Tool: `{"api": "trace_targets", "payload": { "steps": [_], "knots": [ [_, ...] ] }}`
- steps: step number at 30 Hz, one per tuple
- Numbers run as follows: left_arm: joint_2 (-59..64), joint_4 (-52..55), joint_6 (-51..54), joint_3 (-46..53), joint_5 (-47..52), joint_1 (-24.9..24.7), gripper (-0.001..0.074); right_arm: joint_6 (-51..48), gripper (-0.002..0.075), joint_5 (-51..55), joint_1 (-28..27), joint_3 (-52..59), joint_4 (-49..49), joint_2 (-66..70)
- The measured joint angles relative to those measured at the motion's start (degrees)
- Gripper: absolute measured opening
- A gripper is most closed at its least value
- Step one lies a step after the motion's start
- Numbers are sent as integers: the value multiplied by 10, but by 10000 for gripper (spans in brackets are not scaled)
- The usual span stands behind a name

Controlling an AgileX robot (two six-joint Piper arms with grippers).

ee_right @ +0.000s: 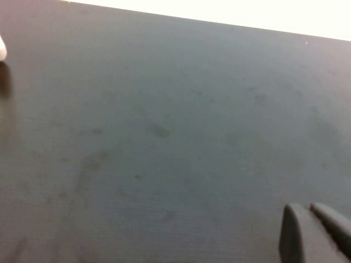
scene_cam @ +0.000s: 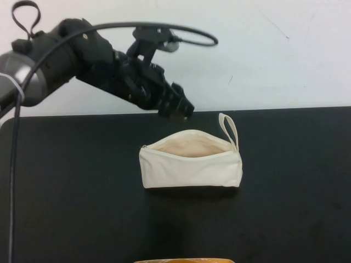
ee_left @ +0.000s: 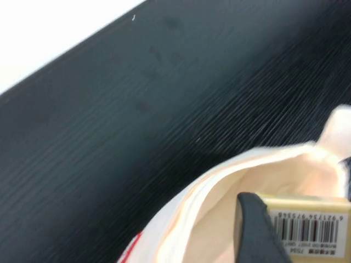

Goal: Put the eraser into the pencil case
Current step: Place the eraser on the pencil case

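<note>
The cream-white pencil case [scene_cam: 191,161] lies on the black table [scene_cam: 66,192], zip open and beige lining showing, wrist loop [scene_cam: 229,129] at its right end. My left gripper [scene_cam: 181,107] hangs just above and behind the case's open mouth. In the left wrist view it is shut on the tan-yellow eraser [ee_left: 310,227], barcode label showing, one dark finger [ee_left: 258,224] across it, with the case's lining [ee_left: 225,203] right beneath. In the high view the eraser is hidden by the gripper. My right gripper [ee_right: 310,211] is shut and empty over bare table, out of the high view.
The table's back edge meets a white wall just behind the left gripper. A tan-yellow object [scene_cam: 184,261] peeks in at the table's front edge. Open table lies left and right of the case.
</note>
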Motion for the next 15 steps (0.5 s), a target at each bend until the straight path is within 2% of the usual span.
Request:
{"api": "trace_targets", "payload": {
  "steps": [6,9,12,14,15],
  "knots": [
    [14,71,27,0,8,-14,431,0,-1,0,0,0,0,0],
    [14,103,31,-9,17,-24,428,0,-1,0,0,0,0,0],
    [14,135,27,-41,53,-25,299,0,-1,0,0,0,0,0],
    [9,173,14,-75,88,-25,147,0,-1,0,0,0,0,0],
    [5,190,5,-89,102,-25,97,0,-1,0,0,0,0,0]
  ]
}}
